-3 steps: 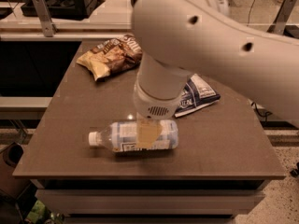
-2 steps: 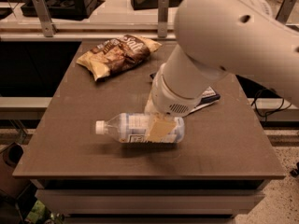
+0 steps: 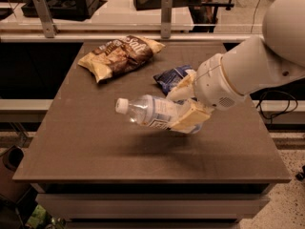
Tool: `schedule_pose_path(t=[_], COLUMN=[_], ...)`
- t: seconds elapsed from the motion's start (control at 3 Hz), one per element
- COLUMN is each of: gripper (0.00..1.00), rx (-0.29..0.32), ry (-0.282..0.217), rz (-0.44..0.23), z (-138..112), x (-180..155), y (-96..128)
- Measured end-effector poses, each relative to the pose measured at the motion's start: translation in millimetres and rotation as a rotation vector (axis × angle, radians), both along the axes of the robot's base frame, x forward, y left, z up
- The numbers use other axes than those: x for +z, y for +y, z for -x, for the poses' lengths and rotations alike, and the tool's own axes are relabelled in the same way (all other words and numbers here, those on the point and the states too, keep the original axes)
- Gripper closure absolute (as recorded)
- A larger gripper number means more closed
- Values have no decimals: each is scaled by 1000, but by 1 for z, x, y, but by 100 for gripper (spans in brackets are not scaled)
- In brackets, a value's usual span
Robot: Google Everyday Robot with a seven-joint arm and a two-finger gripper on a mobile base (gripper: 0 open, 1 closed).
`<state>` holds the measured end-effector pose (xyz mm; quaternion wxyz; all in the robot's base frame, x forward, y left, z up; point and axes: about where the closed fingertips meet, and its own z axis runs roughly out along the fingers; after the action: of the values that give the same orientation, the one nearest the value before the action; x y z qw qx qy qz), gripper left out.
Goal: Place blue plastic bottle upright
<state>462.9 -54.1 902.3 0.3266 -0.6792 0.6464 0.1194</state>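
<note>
Blue plastic bottle (image 3: 151, 111): off the desk (image 3: 95, 151), hanging over its middle. We read the gap from the soft shadow (image 3: 157, 144) lying on the surface beneath it, apart from the bottle. White cap (image 3: 122, 105) points left and sits a little higher than the base, so the bottle is tilted but closer to lying than standing.

Gripper (image 3: 187, 105): at the bottle's right-hand half, over the label. The tan fingers (image 3: 191, 117) are clamped on the bottle, one on the far side and one on the near side.

Why held so, in our judgement: a grip on the lower body leaves the cap end free to swing upward and keeps the base clear for setting down. Height above the desk gives room for that turn. The upright placement is not yet done.

Arm (image 3: 248, 70): comes in from the right. Its bulky white link fills the upper right corner, and the forearm slopes down and leftward to the wrist, which sits over the right part of the desk.

Also on the desk: a brown chip bag (image 3: 119, 56) at the far left and a dark blue snack bag (image 3: 174, 76) just behind the gripper. Both are apart from the bottle.
</note>
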Motion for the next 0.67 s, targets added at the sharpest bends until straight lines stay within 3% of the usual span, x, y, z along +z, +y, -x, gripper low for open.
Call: schedule_pose_path(t=[0.33,0.67], gripper=[100,100], rx=[86,180], ry=[-41,-78], rz=[-112,-219], z=[-3,-9], x=[16,28], y=[-14,-12])
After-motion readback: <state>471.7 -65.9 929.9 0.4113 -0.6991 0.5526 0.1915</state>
